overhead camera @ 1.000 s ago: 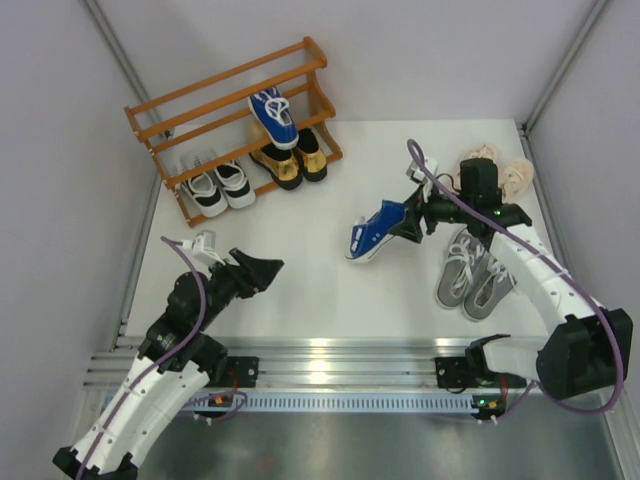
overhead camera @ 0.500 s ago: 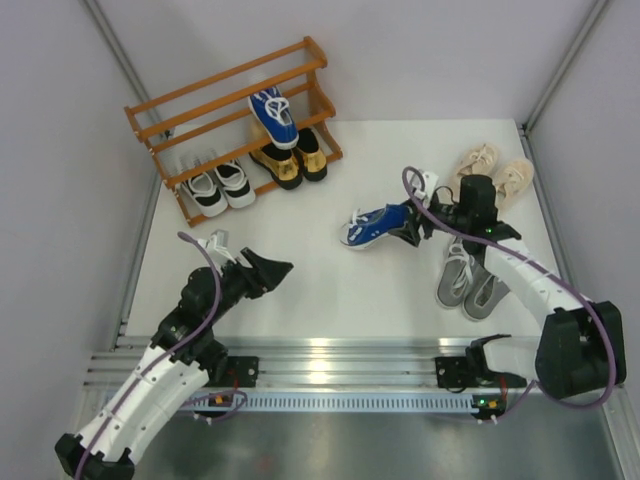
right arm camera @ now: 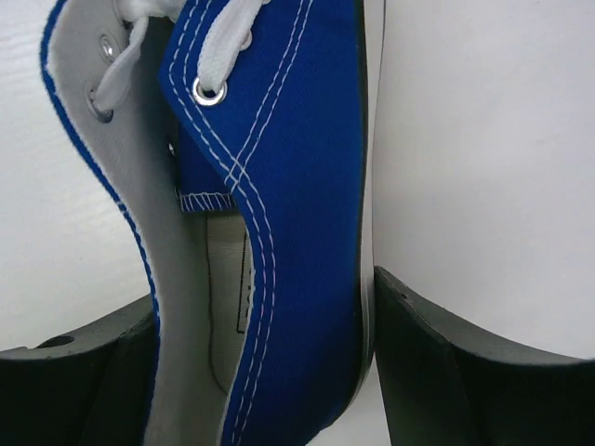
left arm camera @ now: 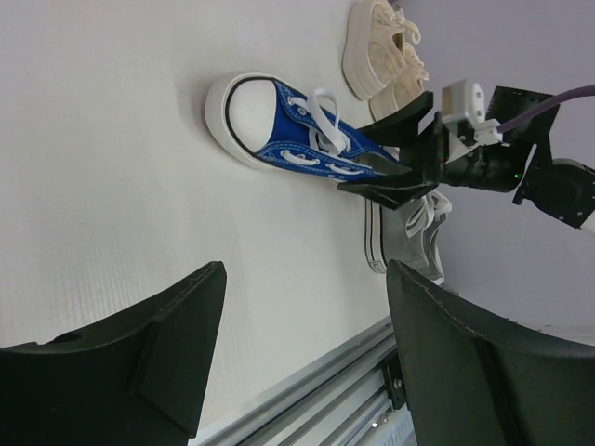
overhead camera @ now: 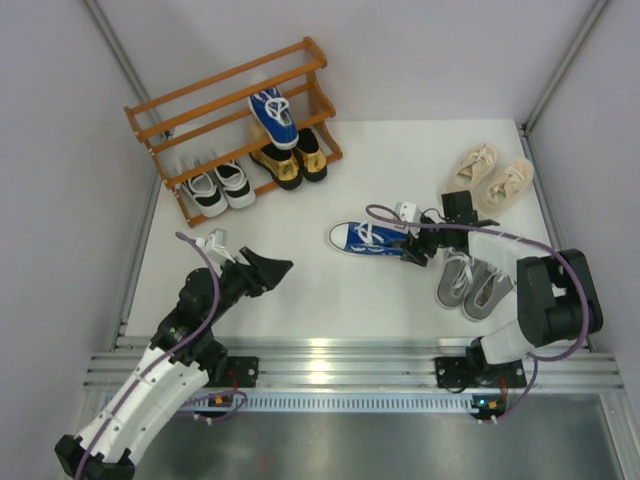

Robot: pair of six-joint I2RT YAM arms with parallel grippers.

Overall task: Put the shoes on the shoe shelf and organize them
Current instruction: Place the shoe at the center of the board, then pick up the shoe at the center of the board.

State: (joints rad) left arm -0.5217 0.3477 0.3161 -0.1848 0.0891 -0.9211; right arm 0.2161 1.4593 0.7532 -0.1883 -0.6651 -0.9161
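L hand (overhead camera: 272, 270) hovers low over the near-left of the surface (overhead camera: 300, 305), jaws wide apart, nothing btwn the fingers (left arm camera: 130, 372). It points twd the middle. Near-right, the grey sneakers (overhead camera: 470, 282) sit side by side, nothing touching them.

Just beyond them the R hand (overhead camera: 412, 247) is clamped on the heel of a blue canvas sneaker (overhead camera: 362, 237). Wrist view shows a finger pressed on each side of the heel end, laces running away from it. Sneaker lies mid-surface, toe twd the left. It looks down on the surface or v. close to it, can't tell which.

Beige lace-ups (overhead camera: 495, 172) are farther back on the right, well apart from the shelf.

Far left is the shoe shelf (overhead camera: 210, 82):
- black-and-white sneakers (overhead camera: 218, 187) on bottom tier, left
- gold loafers (overhead camera: 288, 163) on bottom tier, right
- other blue sneaker (overhead camera: 272, 115) on the tier above the loafers

Step in hand, prob.: get this sneaker up beside its mate, likely via a pass to the L arm, since the shelf is on that side.

To do it well:
- Settle the sole flat before letting go.
- Leave room round the toe for L.
- Back R hand straight off the heel so laces don't snag.
- L should grip mid-sides or heel.
- L then seats it next to the mate, same heading, w/o nudging the loafers.
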